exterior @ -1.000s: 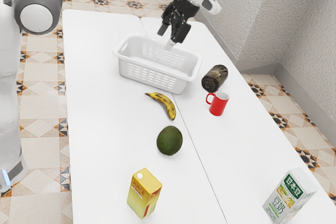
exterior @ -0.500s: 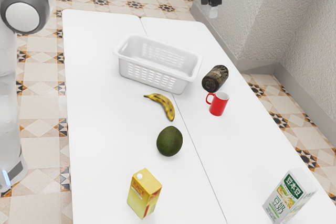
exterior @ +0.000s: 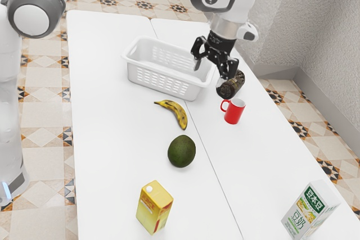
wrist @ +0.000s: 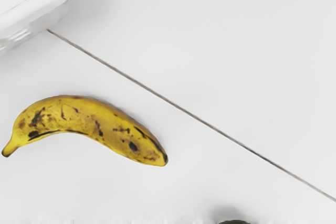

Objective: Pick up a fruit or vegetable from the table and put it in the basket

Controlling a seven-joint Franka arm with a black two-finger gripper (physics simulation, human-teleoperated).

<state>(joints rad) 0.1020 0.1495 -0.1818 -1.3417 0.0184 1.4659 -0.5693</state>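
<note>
Tool (exterior: pixel 208 75) open, fingers spread wide, nothing gripped; positioned above counter (exterior: pixel 112 139), near end of basket (exterior: pixel 163 82). Banana (exterior: pixel 175 113) lying on counter, outside basket, near its long side. Avocado (exterior: pixel 181 151) also on counter, beyond banana from basket. Pick and placement both not done. Banana judged likely target, being nearest basket. Remaining steps: tool to be aligned across banana's middle, lowered, closed; banana to be lifted clear of basket rim, then released inside.
</note>
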